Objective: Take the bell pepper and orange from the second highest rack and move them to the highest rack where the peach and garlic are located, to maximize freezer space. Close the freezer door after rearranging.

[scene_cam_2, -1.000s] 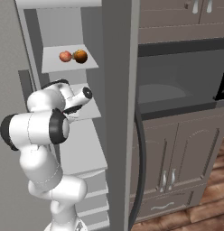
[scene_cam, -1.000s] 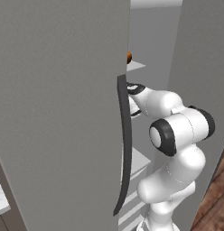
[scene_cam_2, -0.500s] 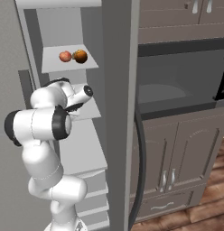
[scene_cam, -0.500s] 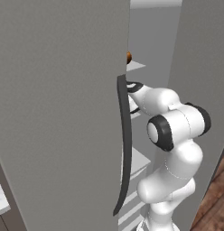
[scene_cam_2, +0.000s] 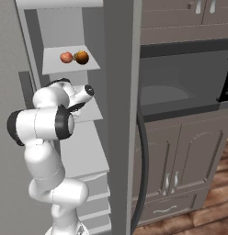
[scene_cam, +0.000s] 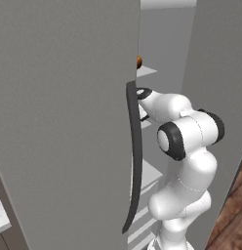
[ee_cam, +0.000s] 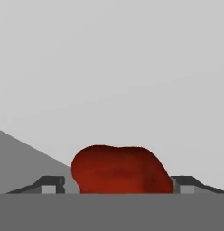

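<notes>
A glossy, lumpy red bell pepper (ee_cam: 120, 170) is being framed dead ahead of the dark two-finger gripper (ee_cam: 117, 186) in the hand view — it is lying directly along the line of approach, neither to one side nor above. Its long axis is running across the gap, from one fingertip towards the other, and the two dark fingertips (ee_cam: 48, 184) are being held apart, one just beside each end of the fruit; whether the pads are touching its skin cannot be told. In the right base view the white arm is being reached into the tall plain grey freezer (scene_cam_2: 120, 92), its wrist lying over the pale flat second-highest rack (scene_cam_2: 90, 114), where the pepper is judged to be resting. Just above, on the pale highest rack (scene_cam_2: 70, 65), a pinkish round peach (scene_cam_2: 66, 57) and a round orange fruit (scene_cam_2: 81, 57) are sitting side by side, nearly touching. The tall matte grey freezer door (scene_cam: 64, 122) with its long curved black handle (scene_cam: 134, 156) is standing open — the coming move is judged to be a squeeze across the pepper's length, then a lift to the rack above.
</notes>
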You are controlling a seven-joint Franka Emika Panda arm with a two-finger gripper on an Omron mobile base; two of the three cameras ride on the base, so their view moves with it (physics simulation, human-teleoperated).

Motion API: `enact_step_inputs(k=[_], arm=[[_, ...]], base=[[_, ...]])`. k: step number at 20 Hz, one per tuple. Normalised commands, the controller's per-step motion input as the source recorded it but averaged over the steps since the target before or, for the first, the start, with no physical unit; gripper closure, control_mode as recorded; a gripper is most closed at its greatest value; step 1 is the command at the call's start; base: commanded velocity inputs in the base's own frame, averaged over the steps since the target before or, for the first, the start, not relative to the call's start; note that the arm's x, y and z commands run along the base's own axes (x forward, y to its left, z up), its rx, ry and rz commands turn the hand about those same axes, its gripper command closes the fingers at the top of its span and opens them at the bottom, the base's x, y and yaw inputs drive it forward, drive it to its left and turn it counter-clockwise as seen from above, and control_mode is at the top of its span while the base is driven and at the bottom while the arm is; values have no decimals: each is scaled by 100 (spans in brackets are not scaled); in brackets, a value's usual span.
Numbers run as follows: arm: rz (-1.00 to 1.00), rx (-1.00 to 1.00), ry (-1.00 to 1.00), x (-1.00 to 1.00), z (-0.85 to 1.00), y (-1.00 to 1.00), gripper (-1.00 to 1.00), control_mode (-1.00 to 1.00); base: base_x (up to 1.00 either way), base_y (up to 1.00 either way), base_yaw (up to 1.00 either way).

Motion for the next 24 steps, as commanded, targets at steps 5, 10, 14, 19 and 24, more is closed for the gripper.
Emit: enact_step_inputs(k=[5,10,14,19,24], arm=[[0,-10,0,0,-56,12,100,-100],[2,-6,0,-6,-49,1,100,-100],[0,0,0,-44,-37,-3,100,-100],[0,5,0,-54,-27,-17,100,-100],[-3,14,0,-58,-2,-27,100,-100]], base=[[0,0,0],[0,0,0],[0,0,0],[0,0,0],[0,0,0]])
